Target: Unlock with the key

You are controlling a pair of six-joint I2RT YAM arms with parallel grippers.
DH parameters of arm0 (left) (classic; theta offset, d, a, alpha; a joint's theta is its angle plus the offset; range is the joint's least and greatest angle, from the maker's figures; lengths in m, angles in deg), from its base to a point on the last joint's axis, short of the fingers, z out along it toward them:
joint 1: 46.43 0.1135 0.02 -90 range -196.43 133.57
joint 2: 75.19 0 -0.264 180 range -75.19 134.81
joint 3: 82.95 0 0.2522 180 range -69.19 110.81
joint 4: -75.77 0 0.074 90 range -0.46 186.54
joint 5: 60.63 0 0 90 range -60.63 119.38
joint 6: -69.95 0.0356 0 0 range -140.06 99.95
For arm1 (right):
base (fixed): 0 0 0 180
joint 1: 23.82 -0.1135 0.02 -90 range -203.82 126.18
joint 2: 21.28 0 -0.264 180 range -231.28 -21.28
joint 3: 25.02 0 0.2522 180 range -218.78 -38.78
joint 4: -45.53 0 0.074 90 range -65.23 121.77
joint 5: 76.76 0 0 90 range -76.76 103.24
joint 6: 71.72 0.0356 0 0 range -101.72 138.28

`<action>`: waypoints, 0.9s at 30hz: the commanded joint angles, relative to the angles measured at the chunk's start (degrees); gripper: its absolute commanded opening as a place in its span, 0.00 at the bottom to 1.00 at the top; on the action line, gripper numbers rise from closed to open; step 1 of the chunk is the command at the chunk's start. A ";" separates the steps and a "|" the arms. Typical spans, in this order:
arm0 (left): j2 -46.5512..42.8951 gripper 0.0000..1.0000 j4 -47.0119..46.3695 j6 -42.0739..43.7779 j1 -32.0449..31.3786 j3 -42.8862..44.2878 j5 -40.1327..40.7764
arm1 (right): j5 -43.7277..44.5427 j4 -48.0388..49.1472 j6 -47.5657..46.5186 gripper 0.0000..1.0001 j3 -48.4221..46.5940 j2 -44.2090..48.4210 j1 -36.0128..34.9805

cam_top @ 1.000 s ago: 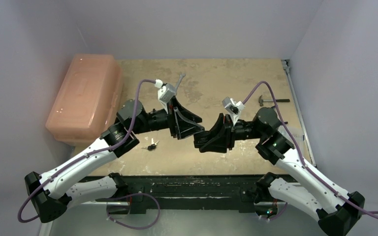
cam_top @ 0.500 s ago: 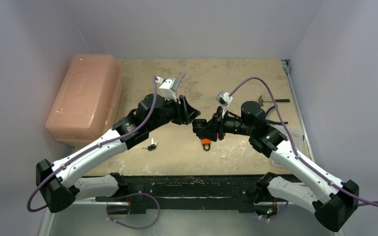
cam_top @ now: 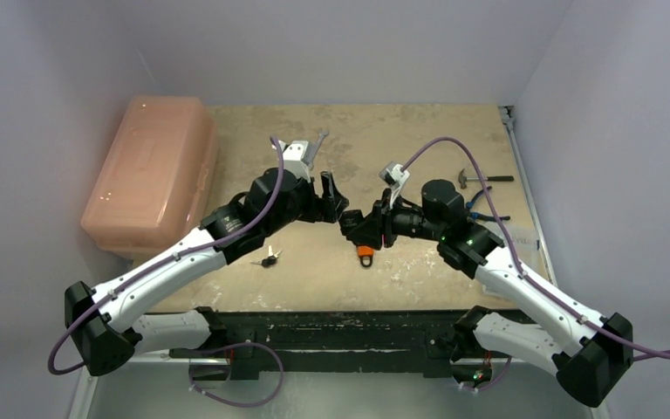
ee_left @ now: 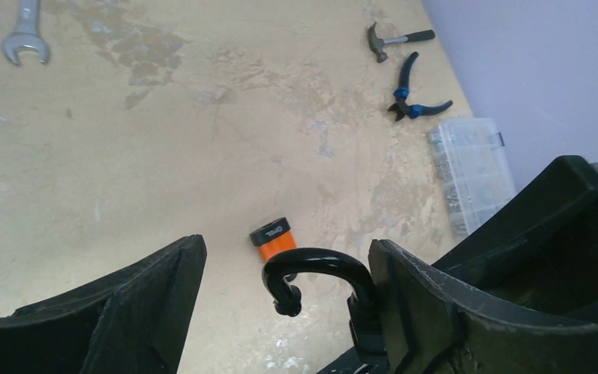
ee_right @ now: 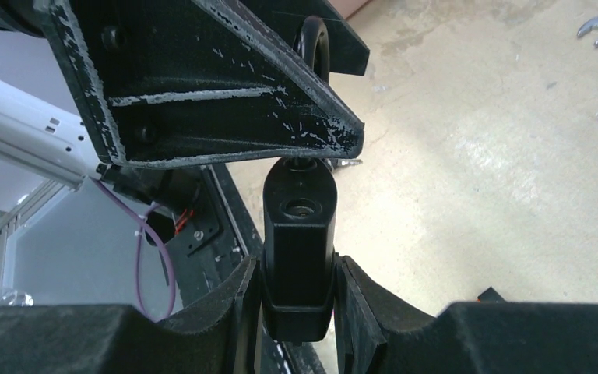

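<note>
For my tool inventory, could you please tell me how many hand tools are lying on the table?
3: a wrench far back, near the middle, a hammer at the far right edge, and blue-handled pliers just in front of the hammer. Others may be hidden from view.

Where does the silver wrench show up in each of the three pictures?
Top external: the wrench lies in the upper part, slightly left of centre.
Left wrist: top left corner.
Right wrist: top right corner.
Shared landmark: the black padlock clamped in the right gripper, central in the top view and low centre in both wrist views.
</note>
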 commanded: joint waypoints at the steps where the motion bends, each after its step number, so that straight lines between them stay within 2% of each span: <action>1: -4.15 0.82 5.44 6.93 0.43 2.92 10.92 | 1.72 9.46 1.11 0.00 -0.24 0.78 0.21; 4: -9.21 0.84 0.69 12.96 0.43 -1.46 16.80 | 2.43 11.09 2.82 0.00 0.91 -0.72 0.16; 7: -13.99 0.97 -2.14 18.10 0.38 -4.95 23.21 | 2.75 13.51 5.02 0.00 1.81 -3.25 0.19; 8: -14.98 0.98 -2.29 19.81 0.40 -5.32 24.41 | 2.59 14.49 5.84 0.00 1.95 -4.38 0.21; 15: -15.15 0.98 1.22 27.61 0.45 -2.70 27.68 | -1.75 23.54 12.42 0.00 1.29 -15.19 0.18; 20: -15.02 0.98 -1.45 32.87 0.50 -8.14 34.09 | -4.91 29.43 16.41 0.00 -1.37 -24.45 0.16; 27: -14.87 0.97 0.02 31.63 0.66 -9.27 33.46 | -7.07 37.12 21.03 0.00 -6.66 -37.76 -0.01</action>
